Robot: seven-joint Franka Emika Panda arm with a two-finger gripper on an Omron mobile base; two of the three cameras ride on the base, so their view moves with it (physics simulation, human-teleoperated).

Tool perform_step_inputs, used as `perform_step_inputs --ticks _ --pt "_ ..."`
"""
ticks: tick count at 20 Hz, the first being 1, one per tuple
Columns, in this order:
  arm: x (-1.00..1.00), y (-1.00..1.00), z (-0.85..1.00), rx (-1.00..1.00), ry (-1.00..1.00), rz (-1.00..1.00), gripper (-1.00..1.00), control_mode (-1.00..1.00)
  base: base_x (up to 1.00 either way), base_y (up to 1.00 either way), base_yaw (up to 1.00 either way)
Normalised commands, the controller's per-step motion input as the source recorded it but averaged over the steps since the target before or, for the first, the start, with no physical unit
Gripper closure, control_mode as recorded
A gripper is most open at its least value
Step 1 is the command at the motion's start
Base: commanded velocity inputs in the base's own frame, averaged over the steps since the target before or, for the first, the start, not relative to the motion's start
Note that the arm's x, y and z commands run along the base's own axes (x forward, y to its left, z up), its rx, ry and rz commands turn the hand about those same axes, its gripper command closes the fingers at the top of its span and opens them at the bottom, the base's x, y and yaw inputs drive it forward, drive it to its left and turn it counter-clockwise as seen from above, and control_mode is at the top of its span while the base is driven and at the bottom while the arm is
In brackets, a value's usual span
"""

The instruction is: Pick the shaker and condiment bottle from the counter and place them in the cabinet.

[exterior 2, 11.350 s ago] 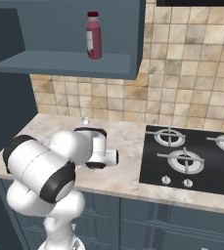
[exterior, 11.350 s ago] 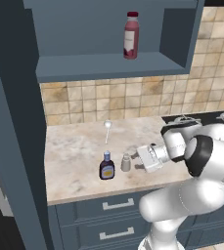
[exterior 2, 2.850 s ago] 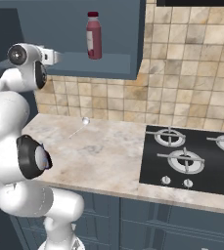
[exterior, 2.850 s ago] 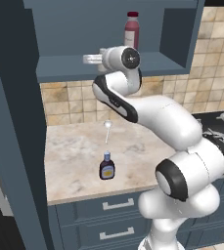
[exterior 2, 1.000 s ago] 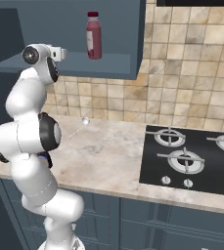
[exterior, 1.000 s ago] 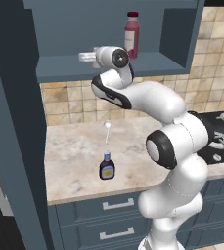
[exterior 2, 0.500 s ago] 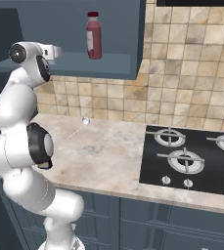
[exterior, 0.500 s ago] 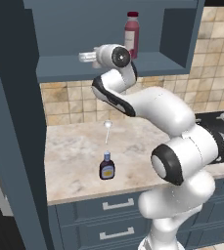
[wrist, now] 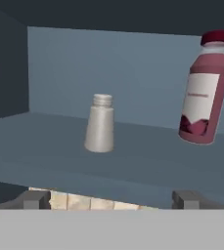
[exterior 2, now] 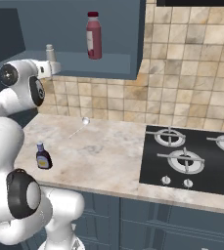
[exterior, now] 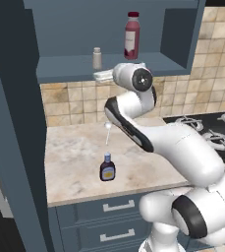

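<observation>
1. Drawers (exterior: pixel 111 211): blue-grey fronts with silver handles, below the front edge of the tabletop (exterior: pixel 79 162).
2. Condiment bottle (exterior: pixel 107 168): small, dark brown, blue cap, yellow label. Stands upright near the front edge of the beige marbled tabletop, long axis vertical, neck pointing up. Free of the claw and well apart from it; seen at the tabletop's left end in the right base view (exterior 2: pixel 43 156).
3. Stove (exterior 2: pixel 191 161): black, with burners, set into the tabletop to the right of the bottle.
4. Arm: white with dark joints, rising from the base and reaching up and leftward in the left base view, the wrist bent level so the hand points toward the cabinet's opening, at shelf height.
5. Claw (exterior: pixel 102 76): empty, fingers spread wide apart, at the front lip of the shelf, just short of the shaker. In the hand view the two tips sit at either side of the lower edge (wrist: pixel 111 200), holding nothing.
6. Shaker (exterior: pixel 97 58): small, grey, tapering to a lighter cap. Stands upright on the shelf inside the cabinet (exterior: pixel 74 34), long axis vertical, cap up, just beyond the claw, clear of both fingers (wrist: pixel 100 124).
7. Red bottle (exterior: pixel 131 36): taller, white label, upright on the same shelf, to the right of the shaker and apart from it (wrist: pixel 204 90).
</observation>
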Motion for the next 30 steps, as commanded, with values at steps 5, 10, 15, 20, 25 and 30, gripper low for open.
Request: perform_step_inputs --ticks 5,10,15,20,25,30 --pt "-0.99 -0.44 -0.28 -0.13 0.08 0.02 -1.0 -1.0 0.0 0.0 0.0" --pt "-0.77 -0.45 -0.51 -0.11 0.13 0.08 -1.0 -1.0 0.0 0.0 0.0" --pt "-0.44 -0.14 -0.73 -0.15 0.12 0.11 -1.0 -1.0 0.0 0.0 0.0" --pt "-0.24 -0.05 -0.44 -0.11 0.0 0.05 -1.0 -1.0 0.0 0.0 0.0" --pt "-0.03 -0.05 -0.43 -0.07 0.03 0.07 -1.0 -1.0 0.0 0.0 0.0" --pt "0.0 -0.06 -0.58 -0.14 0.19 0.16 -1.0 -1.0 0.0 0.0 0.0"
